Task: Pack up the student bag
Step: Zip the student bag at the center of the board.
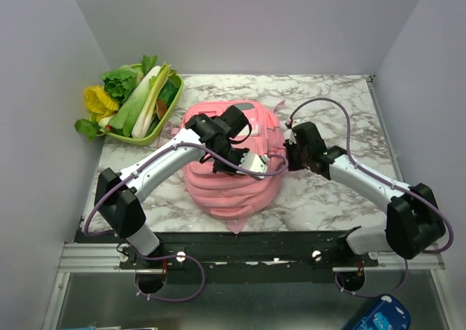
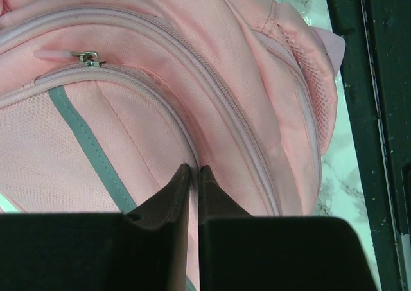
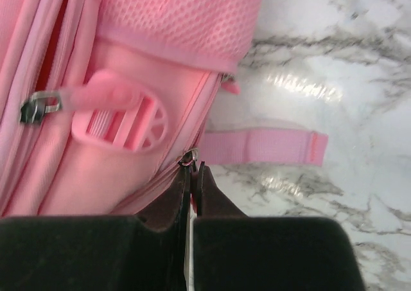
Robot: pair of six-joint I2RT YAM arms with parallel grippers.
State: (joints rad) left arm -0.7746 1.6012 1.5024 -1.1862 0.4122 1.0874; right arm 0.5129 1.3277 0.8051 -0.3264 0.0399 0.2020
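— Where does the student bag lie?
— It lies flat in the middle of the table, on the marble top, between the two arms. Its rounded end points to the arm bases, and the front pockets face up.
— And the left gripper, where is it against the bag?
— It is above the bag and reaches over it from the left side. In the left wrist view its fingertips rest on the pink fabric, at the curved seam beside the front pocket with the grey strip. The zip puller of that pocket is apart from the tips, further along the seam.
— Is it holding something?
— The two jaws are almost together, with only a thin slit between them. Whether some fabric is caught inside, I cannot tell.
— The right gripper?
— It is at the right side of the bag, low, close above the table. Its jaws are pressed together, and a small metal zip slider sits exactly at the tips, so it seems pinched there. Just beside it are a round pink buckle patch and a pink strap that lies on the marble.
— Anything else on the table?
— A green tray with vegetables at the far left corner, close beside the bag but well apart from both grippers
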